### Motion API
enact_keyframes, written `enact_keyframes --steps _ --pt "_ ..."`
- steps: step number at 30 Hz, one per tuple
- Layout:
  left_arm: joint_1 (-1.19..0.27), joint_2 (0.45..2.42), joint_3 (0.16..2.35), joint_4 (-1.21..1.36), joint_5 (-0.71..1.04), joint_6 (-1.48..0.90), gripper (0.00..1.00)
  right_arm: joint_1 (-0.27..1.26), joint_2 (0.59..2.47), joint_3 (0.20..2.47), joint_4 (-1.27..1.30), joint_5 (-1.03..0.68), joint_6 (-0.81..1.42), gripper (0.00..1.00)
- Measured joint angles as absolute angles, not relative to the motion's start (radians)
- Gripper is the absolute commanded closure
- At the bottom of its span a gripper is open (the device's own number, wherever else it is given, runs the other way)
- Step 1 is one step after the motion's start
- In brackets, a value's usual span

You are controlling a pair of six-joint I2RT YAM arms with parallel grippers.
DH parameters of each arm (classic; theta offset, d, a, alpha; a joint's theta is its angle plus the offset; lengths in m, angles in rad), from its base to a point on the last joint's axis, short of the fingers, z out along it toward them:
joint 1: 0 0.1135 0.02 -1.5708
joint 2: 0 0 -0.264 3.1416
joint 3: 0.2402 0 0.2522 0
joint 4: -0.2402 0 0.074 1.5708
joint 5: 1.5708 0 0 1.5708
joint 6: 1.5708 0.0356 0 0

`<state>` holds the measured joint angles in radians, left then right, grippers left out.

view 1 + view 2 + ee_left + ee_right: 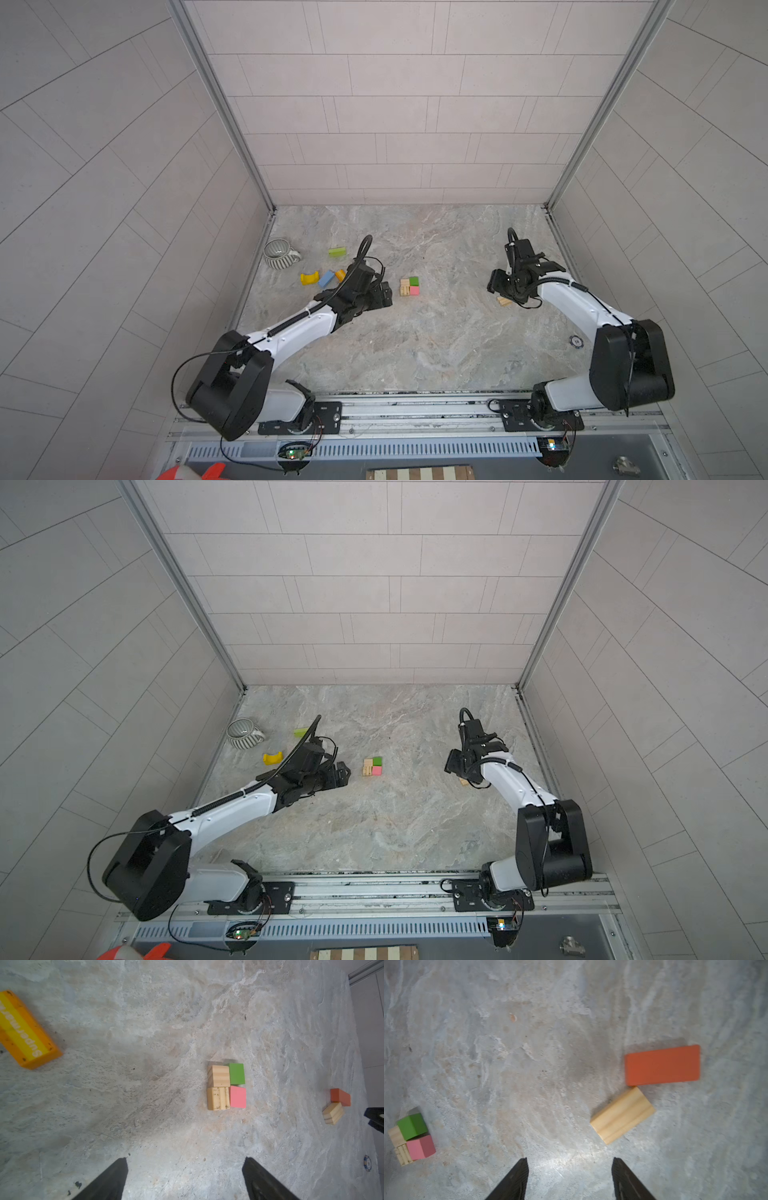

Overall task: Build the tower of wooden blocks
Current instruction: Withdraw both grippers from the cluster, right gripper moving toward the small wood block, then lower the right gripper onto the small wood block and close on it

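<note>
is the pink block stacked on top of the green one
No, the pink block lies on the table beside the green block.

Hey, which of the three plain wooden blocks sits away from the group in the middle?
The plain block lying beside the orange-red block; the other two plain blocks sit packed against the green cube and pink cube.

From high at six o'clock both top views are looking down on the marble table (415, 353), while wrist cameras are facing it closely, sharing the block cluster (226, 1086).
</note>
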<state>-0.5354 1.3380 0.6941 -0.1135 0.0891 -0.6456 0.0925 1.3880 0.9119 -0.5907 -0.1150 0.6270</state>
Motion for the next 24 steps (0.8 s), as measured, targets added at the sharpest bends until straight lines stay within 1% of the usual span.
enact_keyframes --steps 4,9,24 --pt "-0.535 1.331 0.666 -0.117 0.090 -0.646 0.03 0.075 1.350 0.875 -0.591 -0.067 0.663 0.30" --pt "-0.535 1.305 0.635 -0.129 0.074 -0.648 0.02 0.030 1.351 0.830 -0.590 -0.046 0.714 0.29" --pt "-0.535 1.304 0.634 -0.130 0.088 -0.645 0.02 -0.002 1.523 0.886 -0.544 -0.041 0.741 0.28"
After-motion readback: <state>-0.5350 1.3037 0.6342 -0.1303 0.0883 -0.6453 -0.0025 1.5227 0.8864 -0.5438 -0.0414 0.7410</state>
